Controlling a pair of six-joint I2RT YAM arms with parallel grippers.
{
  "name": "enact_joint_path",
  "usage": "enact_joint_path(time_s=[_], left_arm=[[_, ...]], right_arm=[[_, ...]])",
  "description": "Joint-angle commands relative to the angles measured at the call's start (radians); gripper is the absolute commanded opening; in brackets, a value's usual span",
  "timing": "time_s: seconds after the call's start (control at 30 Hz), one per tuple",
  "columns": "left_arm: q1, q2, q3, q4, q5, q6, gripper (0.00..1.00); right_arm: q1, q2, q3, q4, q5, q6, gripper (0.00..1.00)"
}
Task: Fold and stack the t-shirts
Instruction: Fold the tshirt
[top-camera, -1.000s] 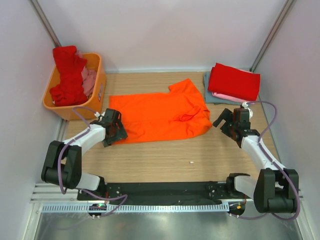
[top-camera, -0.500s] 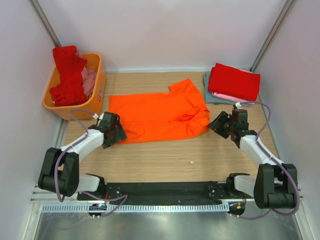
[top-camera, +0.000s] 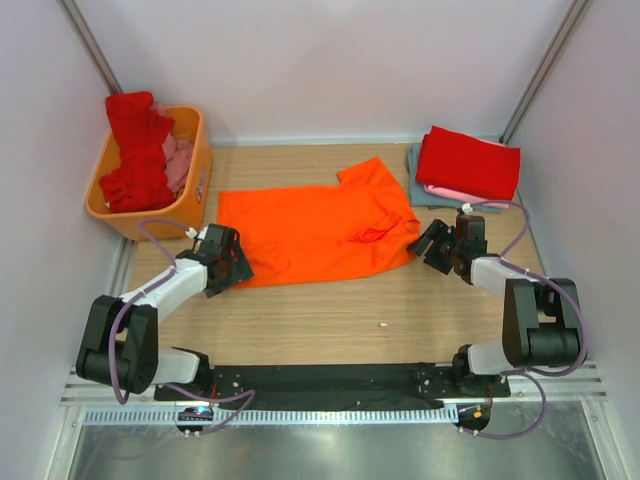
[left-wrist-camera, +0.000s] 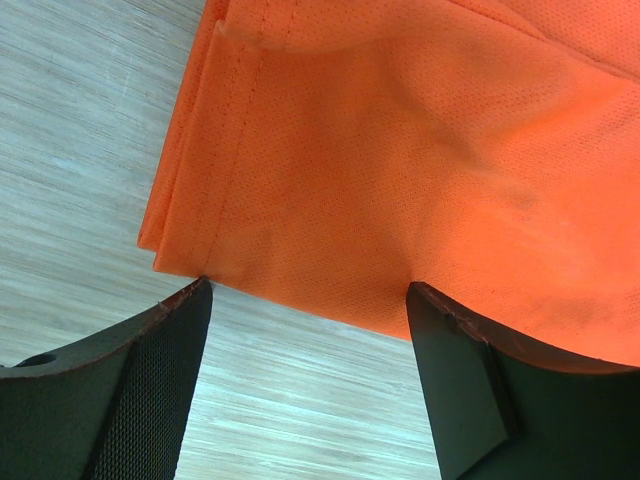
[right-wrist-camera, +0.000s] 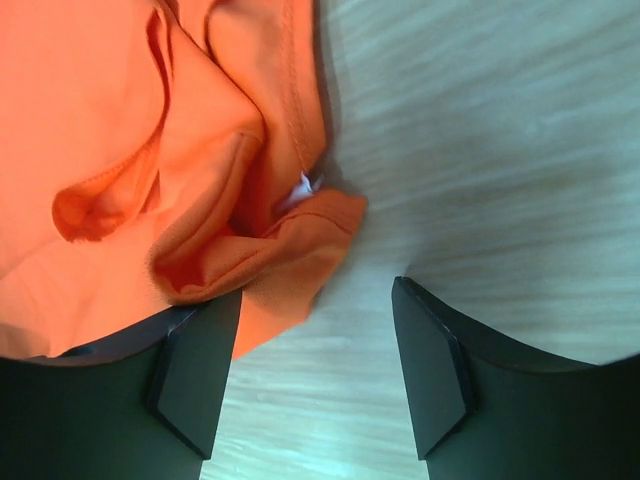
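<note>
Starting with the surface, what do we have?

— A pale wooden table (top-camera: 330, 310), boxed in by plain white walls (top-camera: 330, 60) at 9, 12 and 3 o'clock, with a metal post (top-camera: 545, 65) slanting up each far corner. A black rail (top-camera: 330, 380) runs along the 6 o'clock edge, where both arms are bolted.

And the shirts?

— The orange shirt (top-camera: 320, 230) lies spread flat in the middle, one sleeve poking toward 1 o'clock. Its neck end is bunched toward 3, with a white label (right-wrist-camera: 300, 188) showing. At 2 o'clock sits a folded stack: red shirt (top-camera: 468, 163) on top, pink shirt (top-camera: 450, 194) under it, grey-blue shirt (top-camera: 413, 172) at the bottom.

Anything else about?

— An orange basket (top-camera: 200, 185) at 10 o'clock, holding a heaped red cloth (top-camera: 135, 150) and some pink cloth (top-camera: 178, 160). There is one small white speck (top-camera: 383, 324) on bare wood toward 5 o'clock.

The claws?

— The left claw (top-camera: 240, 265) is low at the orange shirt's 8 o'clock corner, jaws apart, the hem right at its fingertips. The right claw (top-camera: 420, 245) is at the neck end, jaws apart too. The bunched collar reaches one finger and the other is over bare wood.
</note>
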Motion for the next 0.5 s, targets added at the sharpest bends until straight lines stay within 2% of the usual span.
enact_joint_path(time_s=[0.0, 0.1, 0.13, 0.23, 0.3, 0.37, 0.4, 0.43, 0.47], left_arm=[[0.004, 0.011, -0.011, 0.019, 0.000, -0.003, 0.79], [0.004, 0.015, -0.011, 0.019, 0.003, -0.002, 0.79], [0.004, 0.013, -0.011, 0.019, 0.003, -0.002, 0.79], [0.004, 0.019, -0.008, 0.019, 0.003, -0.002, 0.77], [0.004, 0.021, -0.006, 0.016, 0.003, -0.002, 0.71], [0.004, 0.025, -0.005, 0.014, 0.002, -0.005, 0.66], [0.004, 0.027, -0.003, 0.003, -0.004, -0.008, 0.58], [0.004, 0.028, -0.002, -0.001, -0.016, -0.011, 0.52], [0.004, 0.027, 0.000, -0.013, -0.026, -0.020, 0.46]], right_arm=[[0.004, 0.052, 0.030, 0.095, 0.013, 0.006, 0.67], [0.004, 0.087, 0.033, 0.127, 0.005, 0.017, 0.55], [0.004, 0.106, 0.032, 0.139, 0.003, 0.018, 0.43], [0.004, 0.127, 0.027, 0.150, 0.000, 0.017, 0.16], [0.004, 0.126, 0.032, 0.146, 0.003, 0.017, 0.04], [0.004, 0.080, 0.047, 0.074, 0.041, 0.000, 0.01], [0.004, 0.054, 0.056, 0.025, 0.074, -0.008, 0.01], [0.004, 0.022, 0.078, -0.112, 0.127, -0.012, 0.01], [0.004, -0.054, 0.089, -0.188, 0.245, -0.006, 0.01]])
